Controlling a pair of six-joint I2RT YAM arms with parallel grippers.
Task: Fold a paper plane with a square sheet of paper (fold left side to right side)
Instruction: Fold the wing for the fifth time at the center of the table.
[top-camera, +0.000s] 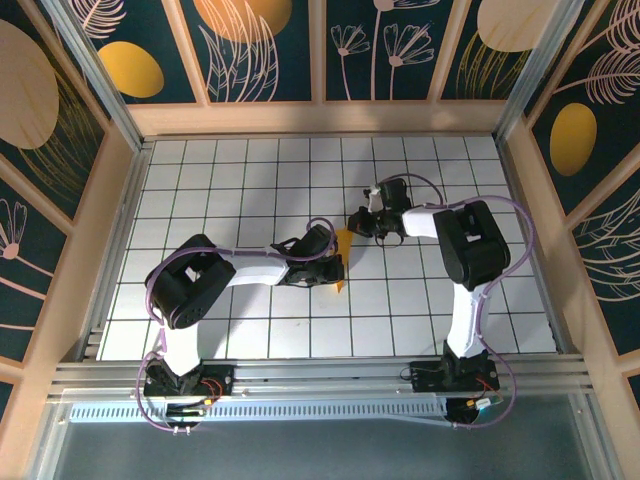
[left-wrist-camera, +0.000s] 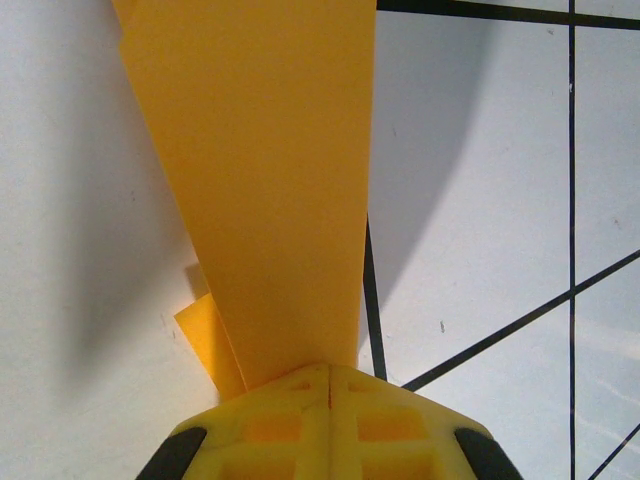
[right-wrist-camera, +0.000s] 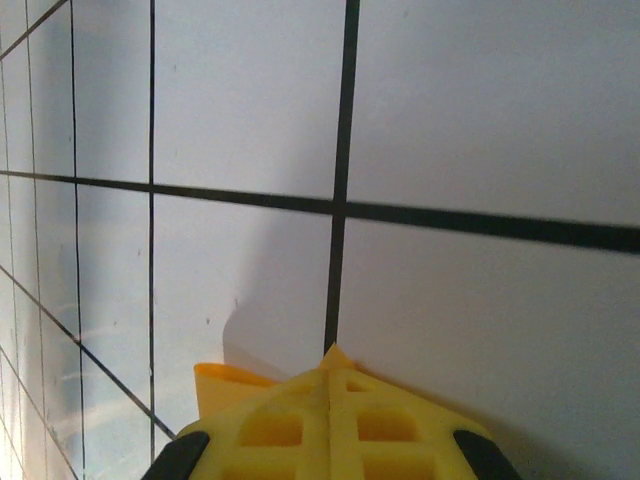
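Mid-table, between the two grippers: paper (top-camera: 344, 248), orange-yellow, folded narrow. From above, its long axis runs near to far, with the far end leaning slightly right. The near end is the point.

Left arm: reaches rightward across the table (top-camera: 250, 180).
- Left gripper (top-camera: 333, 266) sits at the paper's left edge and covers part of it.
- In the left wrist view, the left gripper (left-wrist-camera: 330, 375) has its yellow fingers (left-wrist-camera: 280, 420) pressed together with no gap, pinching the paper (left-wrist-camera: 270, 180).
- The paper is narrowest at the fingers and broadens away from them. Its far end is cut off by the top of the picture.
- A small under-layer flap sticks out at lower left beside the fingers.
- Shadow falls on the tiles on both sides of the paper.

Right arm: reaches leftward.
- Right gripper (top-camera: 358, 226) meets the paper's far end.
- In the right wrist view, the right gripper (right-wrist-camera: 330, 372) has its fingers (right-wrist-camera: 380, 420) closed flush.
- A sliver of paper (right-wrist-camera: 222, 385) shows at their left, and a tiny corner shows at the seam. The rest of the sheet is hidden behind the fingers.

Surround: white tiles with a black grid, and dark floral wall panels (top-camera: 265, 45).
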